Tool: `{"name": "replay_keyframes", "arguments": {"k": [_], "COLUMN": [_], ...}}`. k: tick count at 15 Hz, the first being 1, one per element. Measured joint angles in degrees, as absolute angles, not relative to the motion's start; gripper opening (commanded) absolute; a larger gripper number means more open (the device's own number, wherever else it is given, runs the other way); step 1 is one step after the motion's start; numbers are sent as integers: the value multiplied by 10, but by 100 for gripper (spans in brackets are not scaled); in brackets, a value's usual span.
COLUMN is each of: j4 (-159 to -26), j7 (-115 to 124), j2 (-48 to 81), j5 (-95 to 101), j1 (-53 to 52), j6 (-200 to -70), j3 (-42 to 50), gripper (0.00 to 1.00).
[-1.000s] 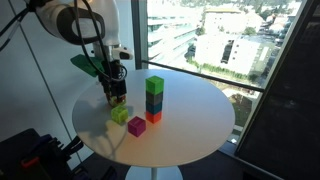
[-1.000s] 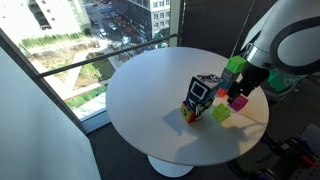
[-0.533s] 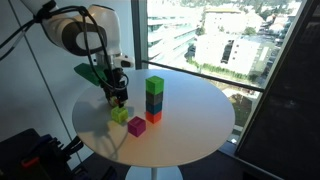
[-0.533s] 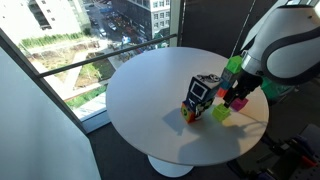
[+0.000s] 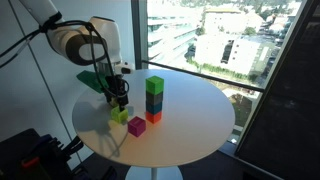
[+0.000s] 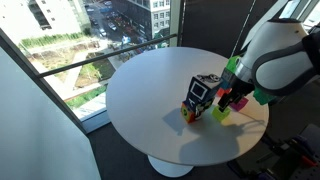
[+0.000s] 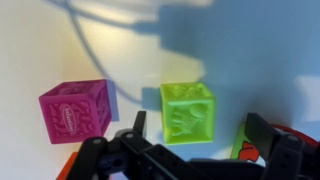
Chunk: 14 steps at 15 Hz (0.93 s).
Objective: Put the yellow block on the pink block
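Closest to me in the wrist view, the gripper (image 7: 198, 140) is spread wide. Its dark fingers (image 7: 262, 135) stand on either side of the yellow block (image 7: 188, 112) and I see no contact with it. It holds nothing.

I take the tall stack (image 5: 155, 96), with its green cube on top, as my marker. In both exterior views the gripper (image 5: 118, 102) (image 6: 226, 103) hangs low on the arm's side of the stack, just over the yellow block (image 5: 120, 116) (image 6: 221, 113). That block sits flat on the white round table (image 5: 195, 120), apart from the stack.

The pink block (image 7: 75, 110) (image 5: 137, 126) also lies on the table. It is nearer the stack than the yellow one, beside it with a clear gap between them. In an exterior view the pink block (image 6: 240, 101) is partly hidden behind the gripper.

A small orange-red cube (image 5: 152, 117) forms the stack's foot. Beyond the stack, past the table's far edge, the window (image 5: 230, 40) shows city buildings.
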<state>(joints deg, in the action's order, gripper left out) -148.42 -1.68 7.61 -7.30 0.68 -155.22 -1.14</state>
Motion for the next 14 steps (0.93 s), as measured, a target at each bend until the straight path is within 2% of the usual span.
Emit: {"name": "replay_keyframes", "arguments": {"k": [11, 12, 13, 14], "j4": [-1446, -1442, -1437, -1433], "j7": [-17, -17, -17, -17], "j2": [143, 148, 154, 159], "j5": [-72, -72, -72, -71], "j1": [7, 7, 7, 7], "j6": [-1585, -1585, -1585, -1585], "j3": [-20, -20, -20, -20], "gripper": [100, 75, 73, 66]}}
